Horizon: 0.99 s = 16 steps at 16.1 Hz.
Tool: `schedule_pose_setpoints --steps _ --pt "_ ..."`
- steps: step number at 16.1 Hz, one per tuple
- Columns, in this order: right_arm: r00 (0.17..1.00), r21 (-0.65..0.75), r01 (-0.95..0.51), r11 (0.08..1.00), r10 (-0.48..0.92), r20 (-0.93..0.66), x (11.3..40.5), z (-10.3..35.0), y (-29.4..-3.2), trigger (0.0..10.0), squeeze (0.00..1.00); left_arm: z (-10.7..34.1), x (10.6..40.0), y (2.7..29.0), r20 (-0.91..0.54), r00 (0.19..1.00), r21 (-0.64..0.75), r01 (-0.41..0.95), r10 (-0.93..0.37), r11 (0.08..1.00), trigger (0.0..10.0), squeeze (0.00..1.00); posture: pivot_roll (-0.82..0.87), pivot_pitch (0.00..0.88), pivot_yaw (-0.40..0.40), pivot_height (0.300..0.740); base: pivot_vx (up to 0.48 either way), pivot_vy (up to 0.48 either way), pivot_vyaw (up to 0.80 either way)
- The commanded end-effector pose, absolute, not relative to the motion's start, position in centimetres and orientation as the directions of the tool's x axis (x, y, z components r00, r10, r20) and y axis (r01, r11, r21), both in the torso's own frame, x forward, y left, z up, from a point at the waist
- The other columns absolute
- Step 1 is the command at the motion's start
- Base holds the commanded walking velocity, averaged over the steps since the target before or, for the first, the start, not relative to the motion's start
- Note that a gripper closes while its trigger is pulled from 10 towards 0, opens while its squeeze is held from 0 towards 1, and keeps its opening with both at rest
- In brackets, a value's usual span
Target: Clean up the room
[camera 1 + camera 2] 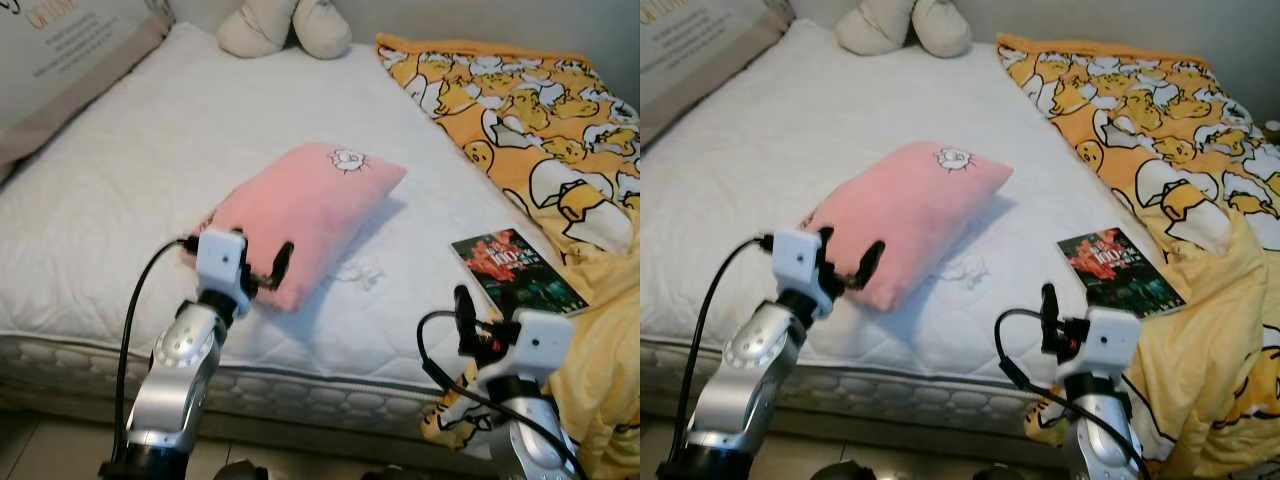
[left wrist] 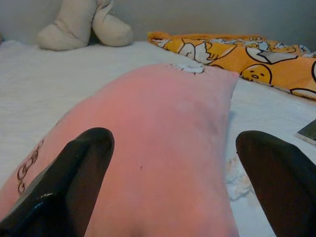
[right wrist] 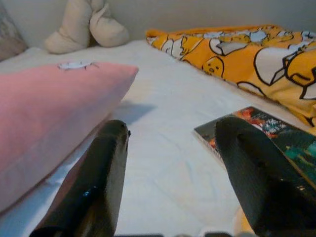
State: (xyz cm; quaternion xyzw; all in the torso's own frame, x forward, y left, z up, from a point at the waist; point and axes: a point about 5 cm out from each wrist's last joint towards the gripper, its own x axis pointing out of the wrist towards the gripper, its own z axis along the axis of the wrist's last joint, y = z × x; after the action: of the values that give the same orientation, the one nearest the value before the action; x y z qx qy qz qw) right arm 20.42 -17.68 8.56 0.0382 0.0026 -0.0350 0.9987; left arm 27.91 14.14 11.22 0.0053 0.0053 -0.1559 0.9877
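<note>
Your left hand (image 1: 268, 270) is open at the soft pink plush pillow (image 1: 300, 210), centre frame; close on its near end next.

Light is soft and even, a bit dim. The pink pillow (image 1: 300, 215) throws a faint shadow on the mattress (image 1: 150, 150). Wrist views are blurred near the black fingers (image 2: 84, 168).

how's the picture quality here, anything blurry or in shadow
Eye views: soft, even light; the pink pillow casts a faint shadow on the mattress. Left wrist view: left end effector fingers blurred up close, pillow soft. Right wrist view: right end effector fingers blurred, book fairly sharp.
</note>
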Motion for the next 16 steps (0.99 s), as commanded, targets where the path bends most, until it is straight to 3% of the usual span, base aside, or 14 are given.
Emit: schedule_pose_setpoints --steps 1,5,12,15,16 --pt "0.998 0.087 0.061 0.994 -0.061 0.005 21.0 8.9 -17.7 10.0 1.0 12.2 28.3 13.8 0.022 0.95 -0.006 0.311 -0.311 0.95 10.0 0.0 0.0 0.0 0.008 0.726 0.0 0.0 0.0" --pt "0.999 0.09 0.041 0.995 -0.041 0.003 22.5 9.3 -17.9 10.0 1.0 13.3 29.2 14.1 0.053 0.977 -0.056 0.211 -0.208 0.976 10.0 0.0 0.02 0.0 0.005 0.726 0.0 0.0 0.0" --pt "1.0 0.093 -0.004 0.996 0.005 -0.011 24.8 8.8 -17.4 10.0 1.0 13.4 29.1 14.0 0.06 0.975 -0.027 0.218 -0.216 0.976 10.0 0.0 0.06 0.0 -0.024 0.726 0.0 0.0 0.0" --pt "0.998 0.028 -0.014 1.0 0.015 -0.06 26.7 8.3 -17.5 10.0 0.99 13.5 28.9 13.9 0.065 0.975 -0.02 0.214 -0.212 0.977 10.0 0.0 0.09 0.0 -0.031 0.726 0.0 0.0 0.0" --pt "0.998 0.038 -0.013 0.999 0.015 -0.057 27.9 8.4 -17.4 10.0 0.0 13.6 28.9 13.8 0.069 0.975 -0.017 0.213 -0.212 0.977 10.0 0.0 0.09 0.0 -0.031 0.726 0.0 0.0 0.0"
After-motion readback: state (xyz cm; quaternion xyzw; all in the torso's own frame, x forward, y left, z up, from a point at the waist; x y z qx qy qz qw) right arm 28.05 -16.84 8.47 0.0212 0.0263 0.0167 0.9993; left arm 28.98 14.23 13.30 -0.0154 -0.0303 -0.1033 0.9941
